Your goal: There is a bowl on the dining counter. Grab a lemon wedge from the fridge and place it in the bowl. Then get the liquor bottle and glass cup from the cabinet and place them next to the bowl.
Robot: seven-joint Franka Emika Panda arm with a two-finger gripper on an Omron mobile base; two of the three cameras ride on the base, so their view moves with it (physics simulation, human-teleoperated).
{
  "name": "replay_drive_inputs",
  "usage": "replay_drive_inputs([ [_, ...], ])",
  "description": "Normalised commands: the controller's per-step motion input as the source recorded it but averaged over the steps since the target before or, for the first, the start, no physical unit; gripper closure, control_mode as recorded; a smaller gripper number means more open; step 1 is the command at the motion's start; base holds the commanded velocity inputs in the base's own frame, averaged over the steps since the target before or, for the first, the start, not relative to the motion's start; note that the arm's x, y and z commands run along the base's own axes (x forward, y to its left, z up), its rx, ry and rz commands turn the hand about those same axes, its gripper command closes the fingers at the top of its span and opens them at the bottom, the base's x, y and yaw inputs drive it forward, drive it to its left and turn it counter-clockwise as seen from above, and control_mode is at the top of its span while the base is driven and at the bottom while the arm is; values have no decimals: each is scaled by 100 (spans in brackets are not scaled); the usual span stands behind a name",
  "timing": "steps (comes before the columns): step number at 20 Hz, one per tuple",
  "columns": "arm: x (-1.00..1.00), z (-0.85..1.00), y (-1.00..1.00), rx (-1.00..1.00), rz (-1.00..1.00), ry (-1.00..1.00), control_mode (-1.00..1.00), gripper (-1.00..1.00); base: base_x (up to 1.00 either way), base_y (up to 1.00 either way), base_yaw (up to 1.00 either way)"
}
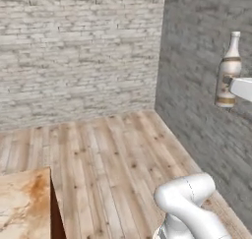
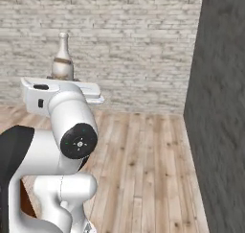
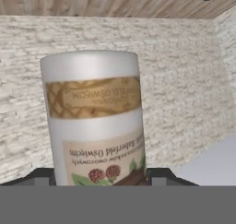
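Gripper (image 1: pixel 227 80) is clamped on the bottle (image 1: pixel 228 75), mid-body, bottle upright in the jaws and carried high off the floor (image 1: pixel 113 154). Counter (image 1: pixel 22 203) corner sits well below and to the hand's left. Looks like the carry leg: keep the wrist level so the neck stays vertical, swing slow, lower it next to the bowl before letting go

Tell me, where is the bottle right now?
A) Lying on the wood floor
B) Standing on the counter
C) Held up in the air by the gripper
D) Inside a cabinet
C: the bottle stands upright in the gripper, high above the wood floor, and the hand view shows it close up between the fingers.
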Motion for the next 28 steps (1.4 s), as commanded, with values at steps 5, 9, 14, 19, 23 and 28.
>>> replay_drive_inputs([
  [5,0,0,0,0,0,0,100,100,100,20,33],
  [9,0,0,0,0,0,0,100,100,100,8,40],
  [14,0,0,0,0,0,0,100,100,100,0,49],
  [19,0,0,0,0,0,0,100,100,100,0,59],
  [23,0,0,0,0,0,0,100,100,100,0,67],
  [28,0,0,0,0,0,0,100,100,100,0,70],
])
